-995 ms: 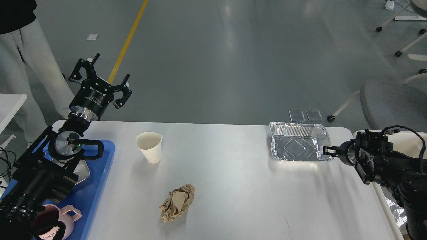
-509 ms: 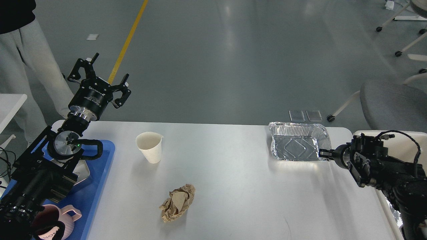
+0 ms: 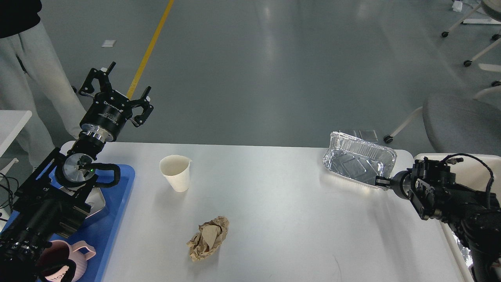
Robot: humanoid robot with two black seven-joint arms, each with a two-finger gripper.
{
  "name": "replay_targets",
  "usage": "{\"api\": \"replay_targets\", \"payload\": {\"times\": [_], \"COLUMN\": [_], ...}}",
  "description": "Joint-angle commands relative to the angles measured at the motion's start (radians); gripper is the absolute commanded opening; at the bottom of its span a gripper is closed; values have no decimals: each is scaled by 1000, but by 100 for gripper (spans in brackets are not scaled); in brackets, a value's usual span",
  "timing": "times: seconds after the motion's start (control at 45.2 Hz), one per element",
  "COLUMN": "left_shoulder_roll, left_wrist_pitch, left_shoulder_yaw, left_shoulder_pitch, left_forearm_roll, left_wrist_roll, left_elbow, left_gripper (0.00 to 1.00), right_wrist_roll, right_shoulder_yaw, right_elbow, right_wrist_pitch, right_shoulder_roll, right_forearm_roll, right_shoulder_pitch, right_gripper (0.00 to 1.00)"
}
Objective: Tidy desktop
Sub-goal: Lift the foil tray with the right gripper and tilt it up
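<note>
The white desktop carries a white paper cup at the back left and a crumpled brown paper ball near the middle front. My right gripper is shut on the near right rim of a foil tray and holds it tilted up off the desktop at the back right. My left gripper is open and empty, raised beyond the table's far left corner.
A blue tray at the left edge holds a pink mug and a metal dish under my left arm. A cream-white bin stands at the right edge. A person stands at the far left, a grey chair at the far right.
The foil tray, flat on the desktop before, is now lifted and tilted by my right gripper. The left arm has hardly moved.
</note>
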Motion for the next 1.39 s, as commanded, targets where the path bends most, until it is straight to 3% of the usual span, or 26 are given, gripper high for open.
{"api": "replay_targets", "payload": {"times": [0.0, 0.221, 0.398, 0.774, 1.017, 1.371], "left_shoulder_roll": [0, 0, 5, 5, 5, 17], "left_wrist_pitch": [0, 0, 0, 5, 11, 12], "left_shoulder_yaw": [0, 0, 3, 15, 28, 48], "left_shoulder_pitch": [2, 3, 2, 3, 3, 2], "left_forearm_roll": [0, 0, 0, 0, 11, 18], "left_wrist_roll": [0, 0, 2, 3, 3, 3], "left_elbow": [0, 0, 0, 2, 2, 2], "left_gripper": [97, 97, 97, 97, 97, 97], "right_wrist_roll": [39, 142, 196, 194, 174, 159], "right_shoulder_yaw": [-2, 4, 14, 15, 12, 41], "right_elbow": [13, 39, 90, 219, 691, 1067], "right_wrist_pitch": [32, 123, 141, 183, 177, 134], "right_shoulder_roll": [-1, -7, -65, -205, -524, -826], "right_forearm_roll": [5, 11, 37, 203, 185, 13], "right_shoulder_pitch": [8, 30, 31, 44, 145, 191], "right_gripper": [0, 0, 0, 0, 0, 0]}}
